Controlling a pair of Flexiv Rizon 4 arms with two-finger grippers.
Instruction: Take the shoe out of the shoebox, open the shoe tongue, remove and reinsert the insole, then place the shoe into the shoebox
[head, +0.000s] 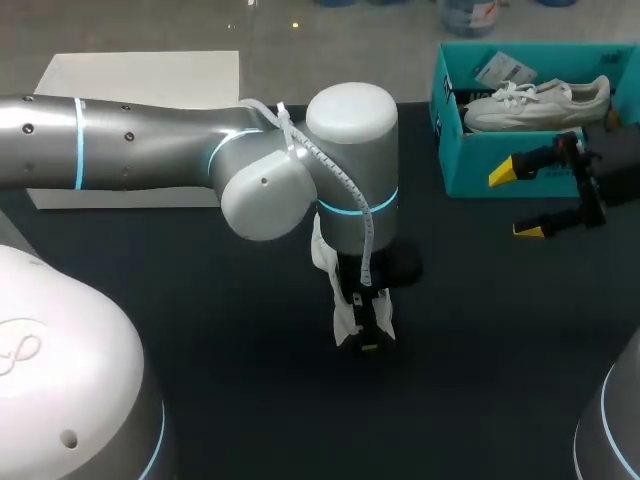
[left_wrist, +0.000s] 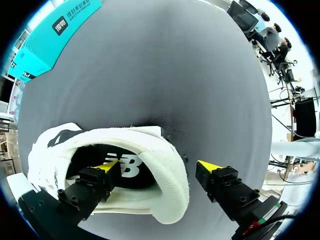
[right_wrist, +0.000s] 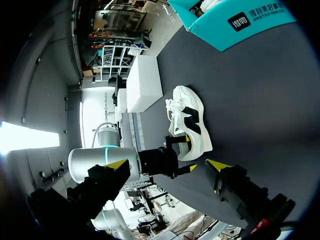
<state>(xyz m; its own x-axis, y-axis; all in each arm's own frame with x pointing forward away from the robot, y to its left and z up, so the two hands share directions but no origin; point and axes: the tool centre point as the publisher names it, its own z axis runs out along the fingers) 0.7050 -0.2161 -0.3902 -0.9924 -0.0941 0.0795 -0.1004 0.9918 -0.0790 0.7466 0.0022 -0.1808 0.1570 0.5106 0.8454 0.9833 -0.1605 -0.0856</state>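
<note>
A white shoe (head: 346, 322) with black side marks stands on the dark table (head: 200, 330) near the middle, mostly hidden under my left arm. My left gripper (head: 366, 338) points down at its heel. In the left wrist view one fingertip (left_wrist: 109, 166) is inside the shoe (left_wrist: 55, 150) opening and the other is outside, with the heel wall between them; the outer finger stands clear of it, so the gripper (left_wrist: 160, 167) is open. My right gripper (head: 540, 200) hangs open and empty beside the teal shoebox (head: 480, 165). The right wrist view looks past the right gripper (right_wrist: 167, 165) at the shoe (right_wrist: 192, 125).
A second white shoe (head: 535, 105) lies inside the shoebox at the back right. A white lid or box (head: 140, 75) sits at the back left. The shoebox (left_wrist: 50, 35) edge also shows in the left wrist view.
</note>
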